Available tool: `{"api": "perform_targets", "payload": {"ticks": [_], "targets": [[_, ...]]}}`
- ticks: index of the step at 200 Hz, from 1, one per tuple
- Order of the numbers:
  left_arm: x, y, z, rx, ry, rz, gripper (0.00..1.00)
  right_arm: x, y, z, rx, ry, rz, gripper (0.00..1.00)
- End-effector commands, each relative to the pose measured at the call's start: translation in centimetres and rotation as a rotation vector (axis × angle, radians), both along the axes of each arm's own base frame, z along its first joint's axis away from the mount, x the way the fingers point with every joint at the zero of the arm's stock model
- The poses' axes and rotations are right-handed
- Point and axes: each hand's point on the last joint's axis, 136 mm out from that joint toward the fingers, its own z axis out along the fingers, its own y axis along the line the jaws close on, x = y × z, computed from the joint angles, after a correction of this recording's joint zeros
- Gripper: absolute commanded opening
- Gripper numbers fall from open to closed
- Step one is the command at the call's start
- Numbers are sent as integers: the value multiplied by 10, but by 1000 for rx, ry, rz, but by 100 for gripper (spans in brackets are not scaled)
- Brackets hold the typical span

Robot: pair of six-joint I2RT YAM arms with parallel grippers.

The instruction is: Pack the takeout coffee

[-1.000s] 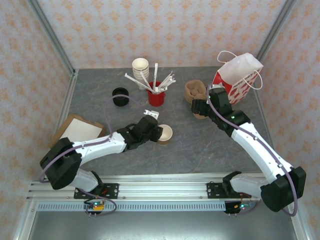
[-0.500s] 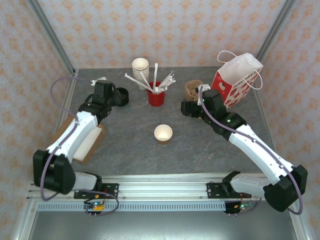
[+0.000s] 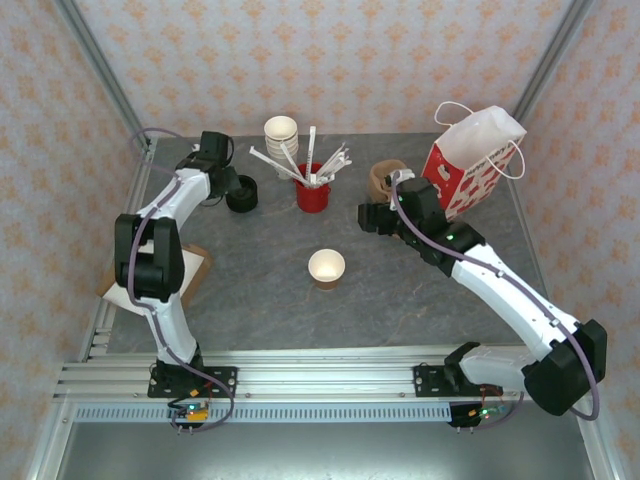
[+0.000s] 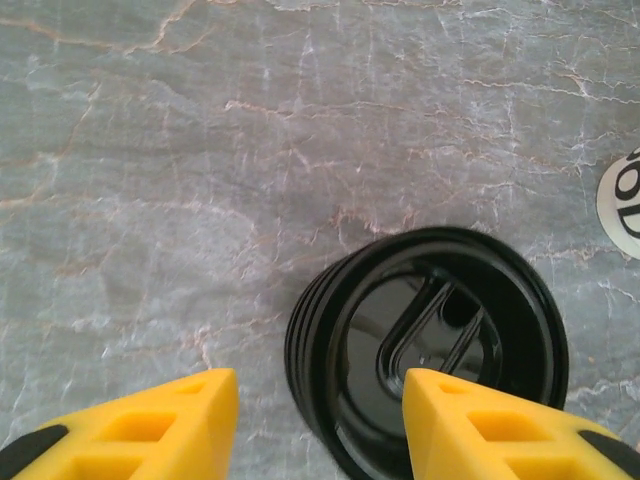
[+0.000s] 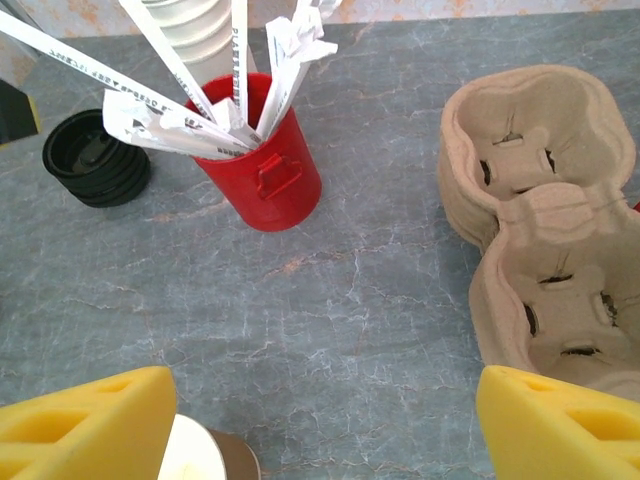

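Hovering over the stack of round black plastic lids [image 4: 430, 350], the open, empty left gripper [image 4: 318, 392] should pinch only the topmost. The right gripper [image 5: 320, 392] hangs open, empty.

— Where does the cup [image 3: 326, 266] stand?
— Upright in the middle of the table [image 3: 400, 295], well apart from everything else.
— What is behind it?
— The holder [image 3: 313, 194] with the straws [image 3: 312, 150] standing in it. The stack of cups [image 3: 281, 133] is just behind the holder, slightly to the left.
— And the lids?
— The stack of lids [image 3: 240, 193] sits left of the holder, near it but not touching.
— What about the right side?
— The cup carrier [image 3: 385, 178] lies right of the holder. The bag [image 3: 475, 155] stands further right, by the back right corner.
— Anything nearer on the left?
— A flat board [image 3: 196, 265] lies by the table's left edge, in front of the lids.
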Motion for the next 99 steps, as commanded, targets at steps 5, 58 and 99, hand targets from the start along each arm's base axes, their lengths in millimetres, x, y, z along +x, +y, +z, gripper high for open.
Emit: {"api": "perform_targets", "payload": {"ticks": [5,58,99], "targets": [[0,5,-11,11,70,-21,46,4,4,6,-1,-17,9,79],[5,2,-24,-4,102,-32,31,3,2,5,-3,-11,5,79],[6,0,-24,-15,94,-36,22,1,1,3,-2,-4,0,79]]}}
